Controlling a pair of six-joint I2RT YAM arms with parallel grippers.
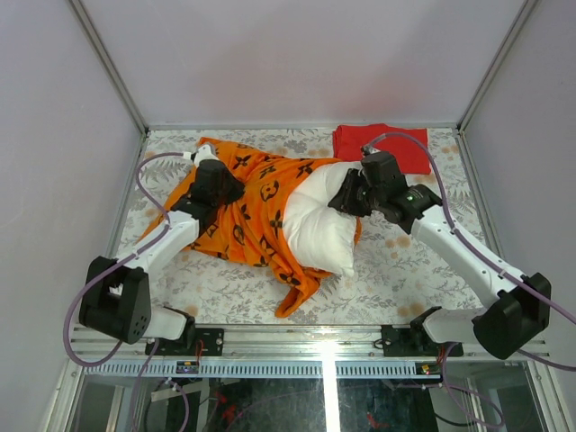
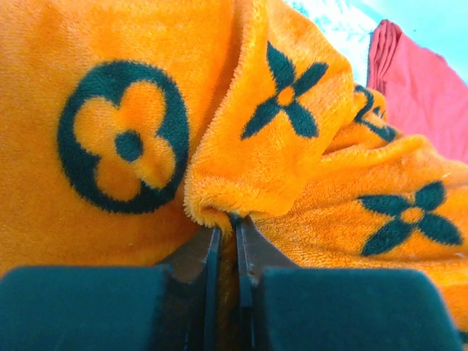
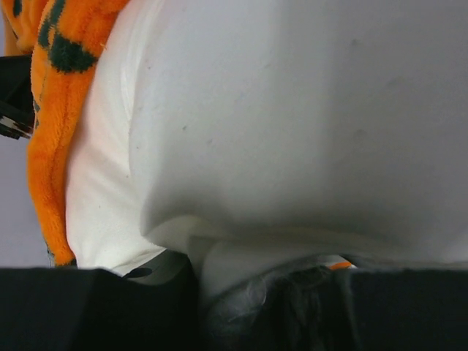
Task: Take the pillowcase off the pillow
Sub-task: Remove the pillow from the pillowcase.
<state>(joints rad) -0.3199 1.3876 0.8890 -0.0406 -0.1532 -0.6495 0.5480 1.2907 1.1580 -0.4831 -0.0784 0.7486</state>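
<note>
A thin fold of the pillowcase (image 1: 243, 211) is pinched tight in the left gripper (image 2: 228, 223), left of the pillow (image 1: 319, 220). The pillow's right edge is clamped by the right gripper (image 1: 348, 200). Only the pillow's left part is covered. The pinch looks shallow, so the plush could be lost on a pull, or the pillow dragged along if its edge gets released.

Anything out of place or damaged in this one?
Nothing damaged or spilled. The pillowcase lies bunched and half off the pillow, as the task would leave it midway; the red cloth sits folded at the far edge.
</note>
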